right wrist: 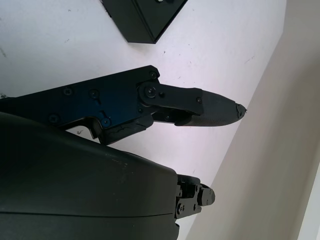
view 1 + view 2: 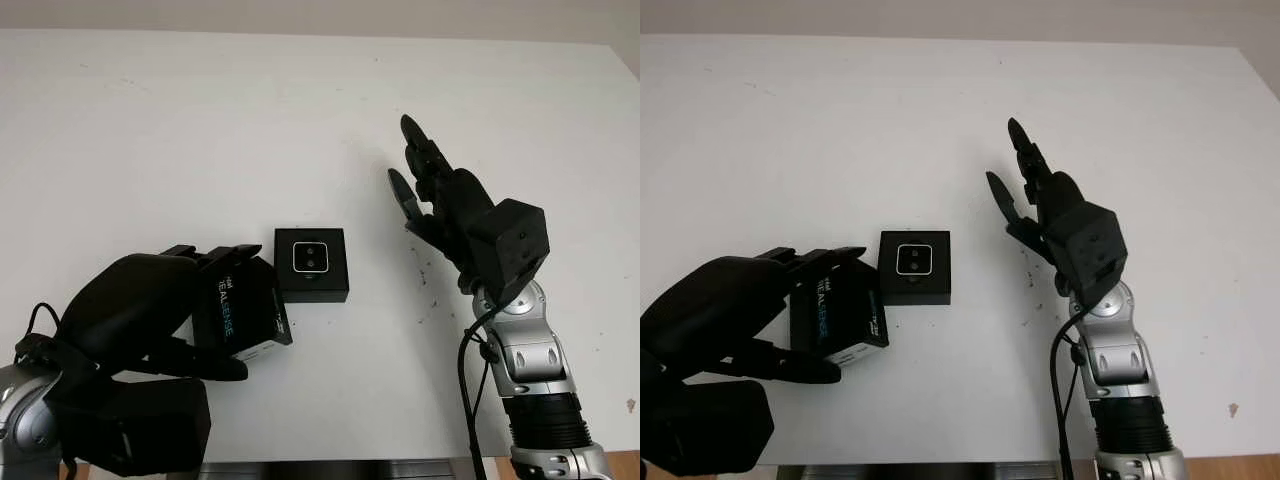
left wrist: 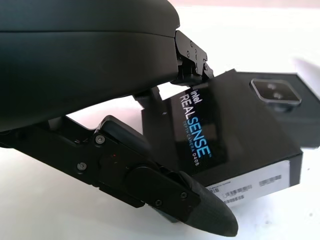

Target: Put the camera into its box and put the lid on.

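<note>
Now: we close our left robot hand around the lid, beside the box
Camera: already in the box on the bench
Right robot hand: released, raised nearby
Next: we square the lid over the box

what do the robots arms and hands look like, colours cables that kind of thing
Both hands are matte black: the left hand has a rounded, glossy black shell, and the right hand has jointed fingers with visible screws and tapered rubbery tips. A boxy black wrist block sits behind the right hand. Below it the right forearm is silver metal with a ribbed black collar, and a thin black cable loops alongside it.
</note>
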Available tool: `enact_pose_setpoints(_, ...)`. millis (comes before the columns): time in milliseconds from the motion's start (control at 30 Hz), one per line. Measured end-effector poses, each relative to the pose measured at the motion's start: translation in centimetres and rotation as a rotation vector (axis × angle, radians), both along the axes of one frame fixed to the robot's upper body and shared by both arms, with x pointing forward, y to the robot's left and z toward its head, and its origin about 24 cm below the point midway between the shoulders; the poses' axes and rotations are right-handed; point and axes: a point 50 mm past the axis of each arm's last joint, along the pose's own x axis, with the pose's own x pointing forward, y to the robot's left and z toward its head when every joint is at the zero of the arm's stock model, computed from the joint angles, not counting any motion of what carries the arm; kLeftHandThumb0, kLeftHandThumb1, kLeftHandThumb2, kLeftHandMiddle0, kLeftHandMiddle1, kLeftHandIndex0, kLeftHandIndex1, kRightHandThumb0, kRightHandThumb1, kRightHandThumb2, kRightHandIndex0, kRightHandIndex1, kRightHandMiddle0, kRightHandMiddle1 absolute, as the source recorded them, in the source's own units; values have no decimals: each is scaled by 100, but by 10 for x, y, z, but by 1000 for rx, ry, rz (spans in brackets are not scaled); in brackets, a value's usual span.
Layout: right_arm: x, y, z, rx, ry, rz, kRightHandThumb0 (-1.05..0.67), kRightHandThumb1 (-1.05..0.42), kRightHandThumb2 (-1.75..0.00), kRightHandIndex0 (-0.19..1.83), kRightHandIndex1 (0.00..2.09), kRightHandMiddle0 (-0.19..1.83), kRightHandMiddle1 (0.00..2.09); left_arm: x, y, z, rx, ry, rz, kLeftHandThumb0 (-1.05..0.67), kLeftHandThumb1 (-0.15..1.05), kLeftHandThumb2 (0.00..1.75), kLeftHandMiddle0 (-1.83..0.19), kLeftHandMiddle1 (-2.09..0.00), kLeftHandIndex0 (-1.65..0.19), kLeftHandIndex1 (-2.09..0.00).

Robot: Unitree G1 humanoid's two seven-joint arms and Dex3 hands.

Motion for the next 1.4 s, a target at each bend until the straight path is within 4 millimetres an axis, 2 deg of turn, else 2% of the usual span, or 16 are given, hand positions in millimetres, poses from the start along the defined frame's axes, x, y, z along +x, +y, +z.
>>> enact_pose_setpoints(33, 0, 0, 0, 0, 0, 0, -66, -105, -52, -3, 6, 1, 6, 0, -1, 0, 5, 5, -2, -75, 84, 5, -23, -208, -15, -40)
enact_pose_setpoints(67, 0, 0, 0, 0, 0, 0, -66, -105, -52, -3, 6, 1, 5, -1, -1, 0, 10, 5, -1, -71, 84, 5, -25, -209, -15, -42)
enact_pose_setpoints(133, 0, 0, 0, -1, 0, 2, -66, -105, -52, -3, 5, 1, 5, -1, -3, 0, 24, -5, 2, -65, 85, 6, -9, -209, -16, -49)
enact_pose_setpoints(233, 0, 0, 0, -2, 0, 3, -67, -105, -52, -3, 6, 2, 6, -2, -7, -1, 53, -55, 8, -50, 88, 6, -9, -209, -12, -84)
enact_pose_setpoints(300, 0, 0, 0, -3, -1, 2, -67, -105, -52, -2, 6, 2, 6, -3, -9, -2, 62, -96, 10, -38, 94, 6, -18, -209, -6, -115)
enact_pose_setpoints(333, 0, 0, 0, -5, -4, 3, -67, -105, -52, -2, 6, 2, 6, -3, -10, -3, 63, -109, 7, -36, 96, 6, -19, -209, -5, -122)
enact_pose_setpoints(367, 0, 0, 1, -5, -6, 4, -67, -105, -52, -2, 6, 2, 6, -3, -10, -4, 72, -127, 4, -31, 99, 6, -22, -209, -6, -142)
enact_pose_setpoints(400, 0, 0, 1, -6, -6, 4, -66, -105, -51, -2, 6, 2, 6, -3, -10, -4, 77, -145, 0, -28, 102, 6, -25, -209, -5, -150)
enact_pose_setpoints(533, 0, 0, 1, -4, -4, 10, -67, -105, -52, -3, 5, 1, 5, 1, -10, -6, 65, -223, -17, -26, 105, 12, -24, -209, 2, -157)
enact_pose_setpoints(667, 0, 0, 0, -1, -1, 18, -67, -105, -51, -4, 5, 1, 5, 9, -9, 5, 57, -313, -29, -32, 105, 22, -26, -209, 12, -192)
enact_pose_setpoints(833, 0, 0, 0, 0, -1, 17, -67, -105, -51, -3, 6, 2, 6, 22, -9, 35, 1, -408, -66, -35, 105, 26, -24, -209, 10, -198)
enact_pose_setpoints(1000, 0, 0, 0, -7, -1, 6, -67, -105, -51, -2, 6, 2, 6, 33, -6, 67, -96, -355, -125, -38, 105, 33, -26, -209, 3, -208)
enact_pose_setpoints(1033, -1, 0, 0, -8, 0, 4, -67, -105, -51, -1, 6, 3, 6, 36, -6, 71, -99, -345, -136, -39, 105, 34, -25, -209, 1, -204)
enact_pose_setpoints(1133, -1, -1, -1, -15, 2, -1, -68, -105, -50, -1, 6, 3, 6, 47, -1, 77, -119, -305, -157, -37, 105, 35, -22, -209, 0, -198)
enact_pose_setpoints(1200, -1, -1, -2, -18, 3, -2, -67, -105, -50, -1, 6, 3, 6, 56, 0, 78, -128, -258, -193, -37, 105, 38, -20, -209, 4, -204)
enact_pose_setpoints(1400, -3, 0, 0, -11, -1, 1, -67, -105, -50, -1, 6, 3, 5, 85, -10, 80, -131, -87, -294, -38, 105, 35, -46, -209, -12, -209)
